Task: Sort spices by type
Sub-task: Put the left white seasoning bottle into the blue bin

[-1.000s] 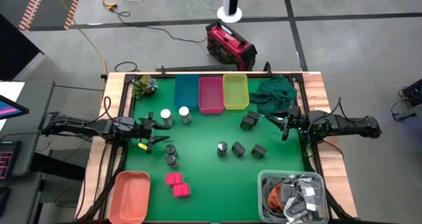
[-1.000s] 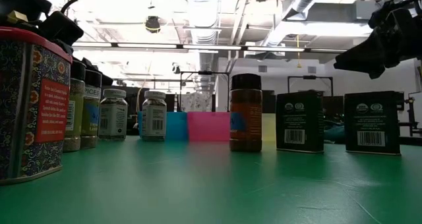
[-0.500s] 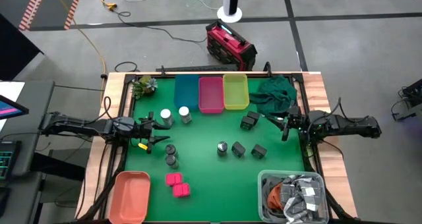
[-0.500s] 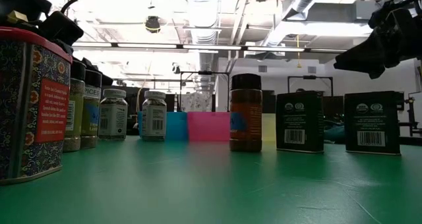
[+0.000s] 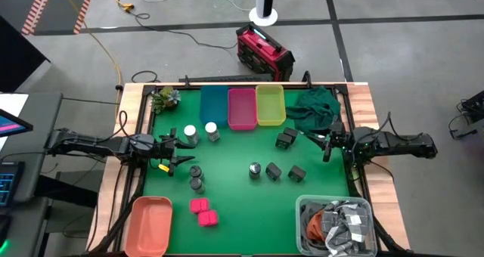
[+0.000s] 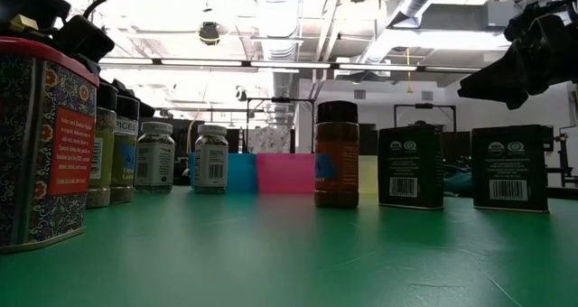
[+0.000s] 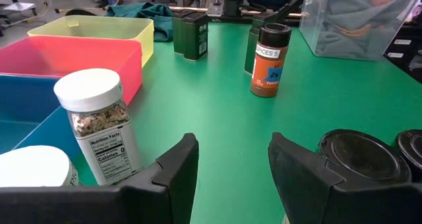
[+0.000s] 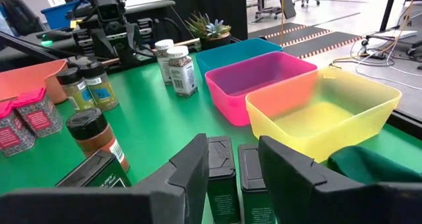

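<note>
Left pincer (image 7: 231, 168): hanging parted, empty, beside white-capped jars (image 7: 99, 122); risking knocking them over
Right pincer (image 8: 234, 168): gaping empty above black boxes (image 8: 221, 178); risking toppling them

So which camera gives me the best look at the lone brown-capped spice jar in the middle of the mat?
The left wrist view: the brown-capped jar stands unobstructed beyond the open left pincer, its orange label readable. The low view shows it side-on; the high view only its cap; the right wrist view catches it beside the right pincer.
</note>
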`<action>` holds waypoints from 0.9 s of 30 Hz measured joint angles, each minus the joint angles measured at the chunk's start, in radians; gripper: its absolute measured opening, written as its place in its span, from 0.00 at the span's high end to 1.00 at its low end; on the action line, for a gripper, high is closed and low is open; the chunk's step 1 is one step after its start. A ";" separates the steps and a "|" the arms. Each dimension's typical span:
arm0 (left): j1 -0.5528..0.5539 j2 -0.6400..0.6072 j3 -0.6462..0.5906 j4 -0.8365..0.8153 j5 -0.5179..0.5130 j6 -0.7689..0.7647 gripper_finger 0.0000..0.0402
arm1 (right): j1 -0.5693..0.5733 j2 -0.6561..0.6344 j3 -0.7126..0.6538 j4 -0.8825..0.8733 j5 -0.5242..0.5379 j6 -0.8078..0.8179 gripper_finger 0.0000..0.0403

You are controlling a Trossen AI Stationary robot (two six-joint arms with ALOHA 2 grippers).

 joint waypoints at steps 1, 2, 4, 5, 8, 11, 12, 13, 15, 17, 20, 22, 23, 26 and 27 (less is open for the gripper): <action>0.000 0.000 0.000 0.000 0.000 0.000 0.57 | 0.000 0.000 0.000 0.000 0.000 0.000 0.60; 0.000 0.000 0.000 0.000 0.000 0.000 0.57 | 0.000 0.000 0.000 0.000 0.000 0.000 0.60; 0.000 0.000 0.000 0.000 0.000 0.000 0.57 | 0.000 0.000 0.000 0.000 0.000 0.000 0.60; 0.000 0.000 0.000 0.000 0.000 0.000 0.57 | 0.000 0.000 0.000 0.000 0.000 0.000 0.60; 0.000 0.000 0.000 0.000 0.000 0.000 0.57 | 0.000 0.000 0.000 0.000 0.000 -0.001 0.60; 0.000 0.000 0.000 0.000 0.000 0.000 0.57 | 0.000 0.000 0.000 0.000 0.000 -0.001 0.60; 0.000 0.000 0.000 0.000 0.000 0.000 0.57 | 0.000 0.000 0.000 0.000 0.000 -0.001 0.60; 0.000 0.000 0.000 0.000 0.000 0.000 0.57 | 0.000 0.000 0.000 0.000 0.000 -0.002 0.60; 0.000 0.000 0.000 0.000 0.000 0.000 0.57 | 0.000 0.000 0.000 0.000 0.000 -0.002 0.60; 0.000 0.000 0.000 0.000 0.000 0.000 0.57 | 0.000 0.000 0.000 0.000 0.000 -0.002 0.60; 0.000 0.000 0.000 0.000 0.000 0.000 0.57 | 0.000 0.000 0.000 0.012 0.003 -0.002 0.60; 0.000 0.000 0.000 0.000 0.000 0.000 0.57 | 0.000 0.000 0.000 0.027 0.004 -0.002 0.60; 0.000 0.000 0.000 0.000 0.000 0.000 0.57 | 0.000 0.000 0.000 0.034 0.004 -0.002 0.60; 0.000 0.000 0.000 0.000 0.000 0.000 0.57 | 0.000 0.000 0.000 0.044 0.004 -0.001 0.60; 0.000 0.000 0.000 0.000 0.000 0.000 0.57 | 0.000 0.000 0.000 0.043 0.004 -0.001 0.60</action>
